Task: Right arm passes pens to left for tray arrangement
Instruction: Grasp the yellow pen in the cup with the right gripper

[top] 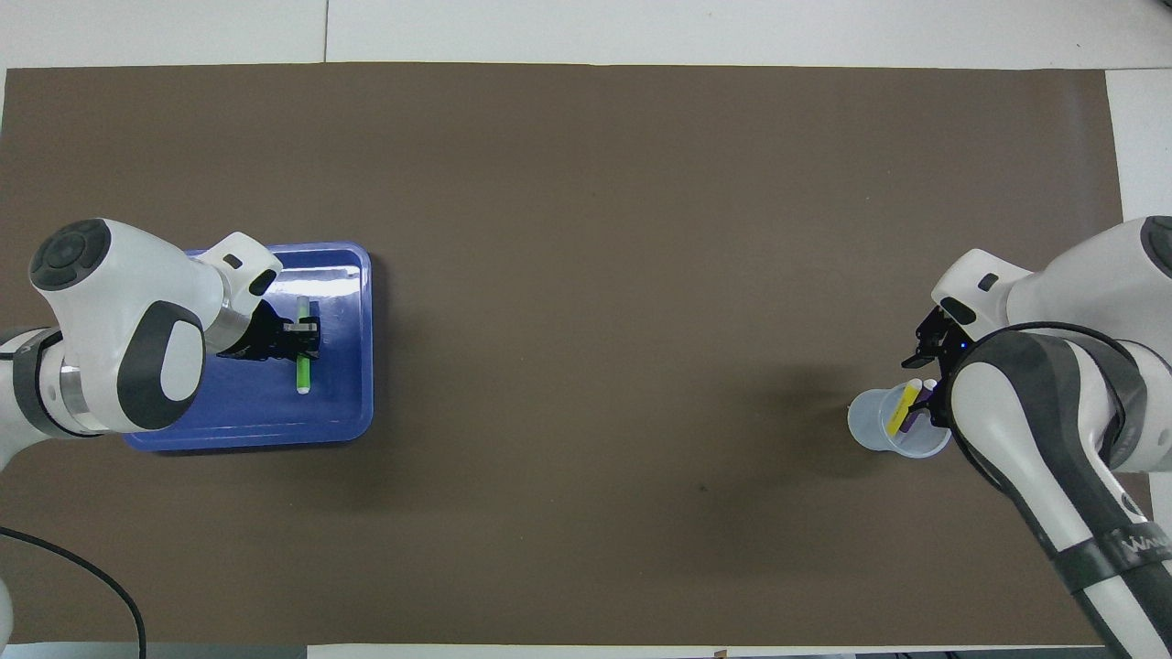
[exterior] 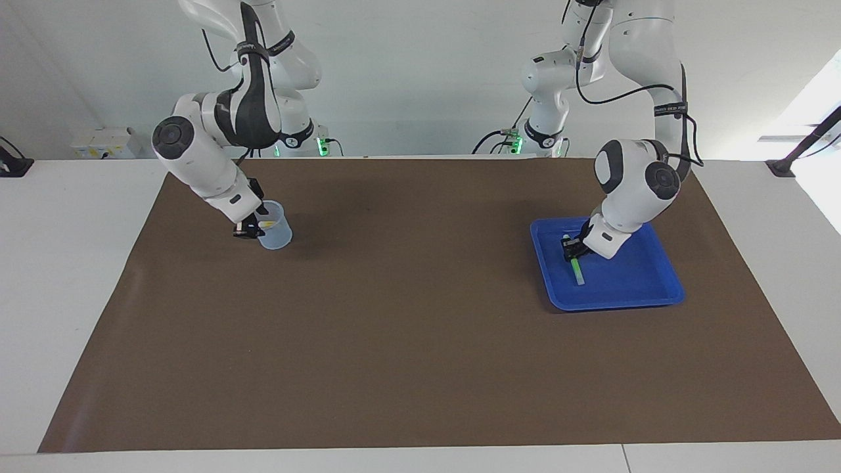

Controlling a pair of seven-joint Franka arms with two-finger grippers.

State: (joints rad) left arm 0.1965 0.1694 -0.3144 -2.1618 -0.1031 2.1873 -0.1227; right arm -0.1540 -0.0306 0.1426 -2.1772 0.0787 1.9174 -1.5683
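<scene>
**A:** Why was the left gripper [exterior: 570, 247] down inside the blue tray [exterior: 647, 292]?

**B:** Its fingers were clamped on the green pen [exterior: 577, 269], which lay along the tray floor, apparently so it could be set flat there.

**A:** And the right gripper [exterior: 252, 228]?

**B:** At the clear cup [top: 874, 423] toward its own end of the desk, where the yellow pen [top: 908, 401] and purple pen [top: 905, 423] stood leaning. I couldn't tell whether its fingers gripped anything; probably it was reaching for the next pen to pass.
</scene>
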